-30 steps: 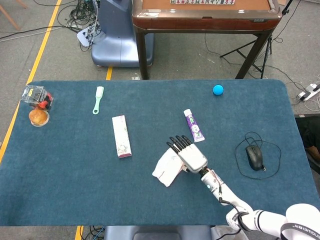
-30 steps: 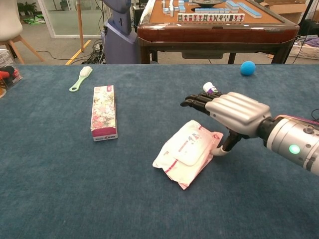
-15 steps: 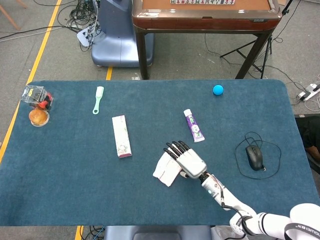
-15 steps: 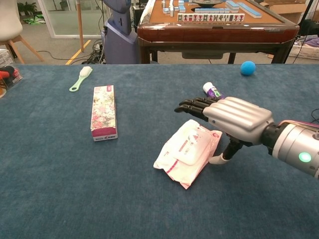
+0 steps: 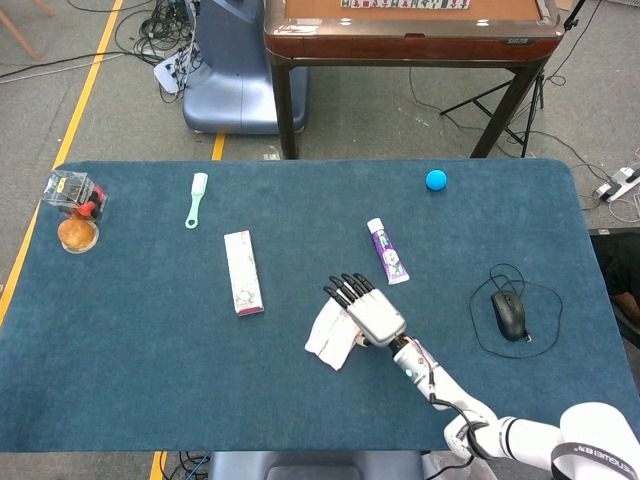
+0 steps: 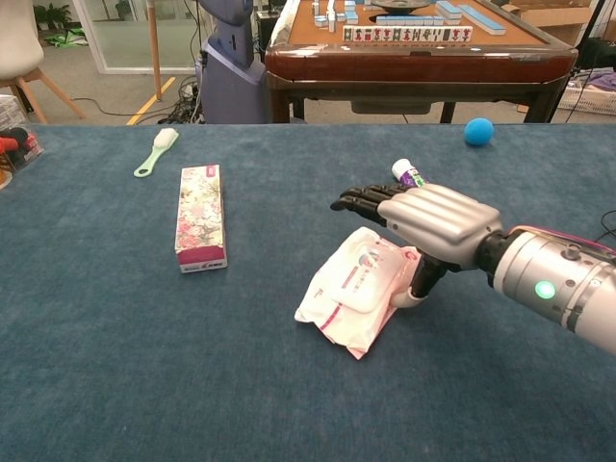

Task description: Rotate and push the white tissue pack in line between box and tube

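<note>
The white tissue pack (image 5: 327, 341) (image 6: 348, 295) lies at an angle on the blue table, nearer the front edge than the floral box (image 5: 243, 272) (image 6: 200, 218) to its left and the purple-and-white tube (image 5: 387, 251) (image 6: 409, 173) to its right. My right hand (image 5: 362, 309) (image 6: 428, 220) hovers flat over the pack's right part, fingers stretched out toward the far left. Its thumb hangs down and touches the pack's right edge. It holds nothing. My left hand is out of sight in both views.
A black mouse (image 5: 509, 314) with its looped cable lies at the right. At the back are a blue ball (image 5: 435, 180) (image 6: 478, 131) and a green brush (image 5: 195, 198) (image 6: 157, 151). A clear container (image 5: 75, 192) and a small bowl (image 5: 78, 235) stand far left.
My right hand has slid a little to the left over the pack, thumb against its right edge. The pack has shifted slightly left and turned a bit.
</note>
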Controlling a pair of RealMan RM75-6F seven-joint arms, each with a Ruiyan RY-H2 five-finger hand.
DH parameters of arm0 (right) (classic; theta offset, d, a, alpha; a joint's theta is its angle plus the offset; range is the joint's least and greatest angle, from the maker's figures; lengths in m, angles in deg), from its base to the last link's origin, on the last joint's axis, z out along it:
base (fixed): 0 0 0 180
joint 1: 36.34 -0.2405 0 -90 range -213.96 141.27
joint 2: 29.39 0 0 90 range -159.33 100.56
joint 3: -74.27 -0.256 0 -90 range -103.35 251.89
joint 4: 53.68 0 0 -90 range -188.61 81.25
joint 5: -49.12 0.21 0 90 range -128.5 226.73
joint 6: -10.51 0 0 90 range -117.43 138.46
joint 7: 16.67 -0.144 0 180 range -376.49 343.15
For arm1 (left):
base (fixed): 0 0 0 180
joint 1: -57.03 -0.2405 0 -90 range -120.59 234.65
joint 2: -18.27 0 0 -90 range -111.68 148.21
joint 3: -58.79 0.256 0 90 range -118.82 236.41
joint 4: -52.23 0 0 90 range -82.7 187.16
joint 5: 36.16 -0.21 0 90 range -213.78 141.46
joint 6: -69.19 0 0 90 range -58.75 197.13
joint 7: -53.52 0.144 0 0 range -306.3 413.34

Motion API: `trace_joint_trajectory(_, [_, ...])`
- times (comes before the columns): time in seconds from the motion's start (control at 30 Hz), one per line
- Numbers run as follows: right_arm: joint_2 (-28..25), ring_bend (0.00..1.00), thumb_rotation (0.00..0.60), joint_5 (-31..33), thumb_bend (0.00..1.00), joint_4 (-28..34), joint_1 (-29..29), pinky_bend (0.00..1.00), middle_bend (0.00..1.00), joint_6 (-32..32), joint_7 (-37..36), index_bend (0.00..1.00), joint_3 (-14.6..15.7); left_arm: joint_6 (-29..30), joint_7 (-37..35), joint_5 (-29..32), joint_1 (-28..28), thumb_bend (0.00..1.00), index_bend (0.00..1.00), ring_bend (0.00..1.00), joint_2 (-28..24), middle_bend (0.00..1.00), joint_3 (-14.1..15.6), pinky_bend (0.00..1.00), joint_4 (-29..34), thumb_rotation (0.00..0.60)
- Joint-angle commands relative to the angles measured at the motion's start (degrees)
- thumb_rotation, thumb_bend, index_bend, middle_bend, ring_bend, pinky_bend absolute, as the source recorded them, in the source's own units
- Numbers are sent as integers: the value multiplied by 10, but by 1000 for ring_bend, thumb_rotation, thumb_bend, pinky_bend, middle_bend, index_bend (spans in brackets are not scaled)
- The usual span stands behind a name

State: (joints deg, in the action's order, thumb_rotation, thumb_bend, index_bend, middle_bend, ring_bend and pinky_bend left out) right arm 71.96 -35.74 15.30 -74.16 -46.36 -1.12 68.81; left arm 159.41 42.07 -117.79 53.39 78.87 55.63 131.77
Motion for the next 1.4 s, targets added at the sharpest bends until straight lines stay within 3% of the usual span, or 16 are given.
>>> trace_joint_trajectory(0.03, [6, 0, 600, 5, 0, -8, -4, 112, 7, 3, -1, 0, -4, 2, -4, 2, -3, 335, 441, 259, 0, 364, -1, 421, -3, 600])
trace_joint_trajectory(1.4, [77, 0, 600, 96, 0, -146, -87, 112, 10, 44, -38, 0, -93, -4, -23, 7, -13, 335, 442, 259, -7, 365, -4, 422, -14, 600])
